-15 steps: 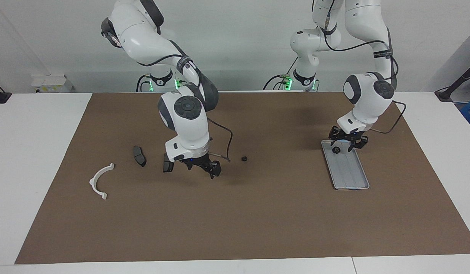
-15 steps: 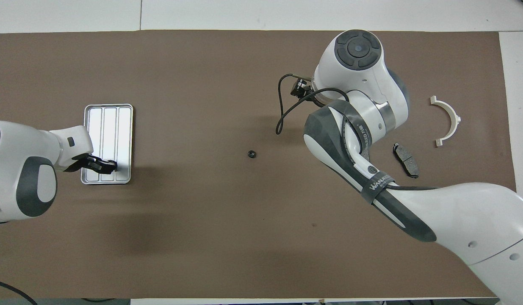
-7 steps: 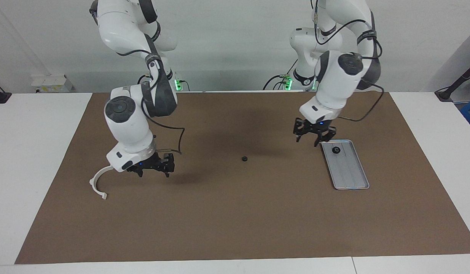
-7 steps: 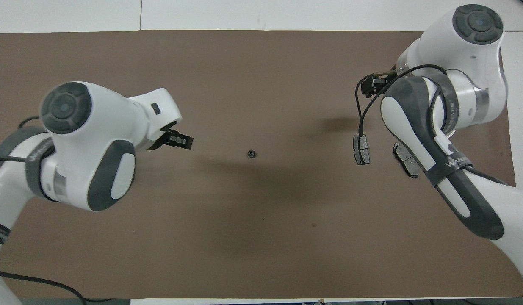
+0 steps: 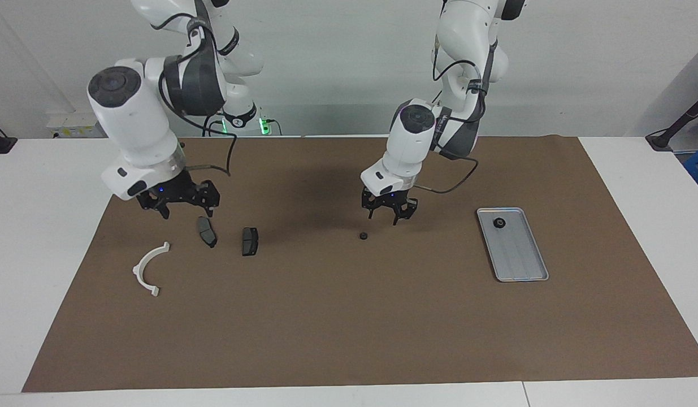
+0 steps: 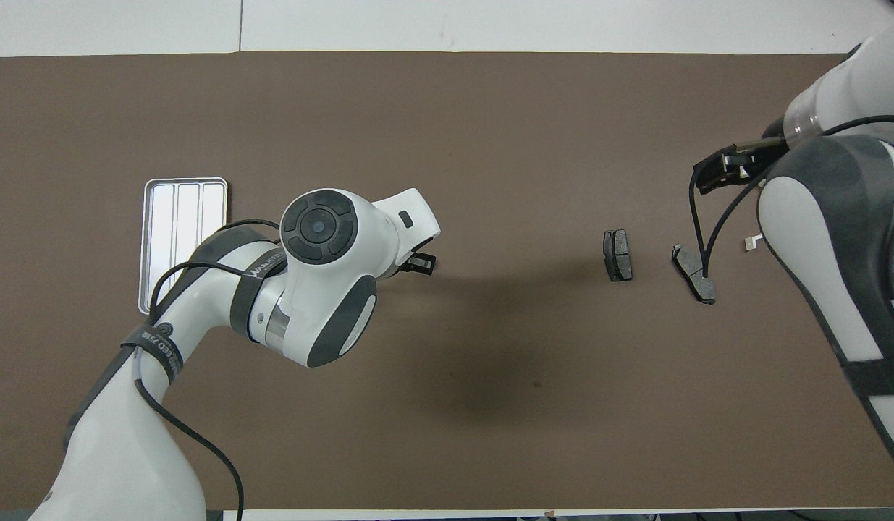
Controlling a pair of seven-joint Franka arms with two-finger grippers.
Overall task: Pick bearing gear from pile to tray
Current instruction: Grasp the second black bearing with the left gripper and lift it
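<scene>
A small black bearing gear lies alone mid-mat. My left gripper hangs open well above the mat beside it, toward the left arm's end, holding nothing. In the overhead view the left gripper covers that gear. Another black gear rests in the silver tray, at the end nearer the robots. The rest of the pile is two dark brake pads and a white curved bracket. My right gripper hovers open over the mat by the brake pads.
A brown mat covers the white table. From above, the left arm hides part of the tray, and the right arm hides most of the bracket. The brake pads show plainly there.
The left gripper left a gear in the tray and swung over to the loose gear mid-mat. The right arm drew back toward its own end and rose above the brake pads.
</scene>
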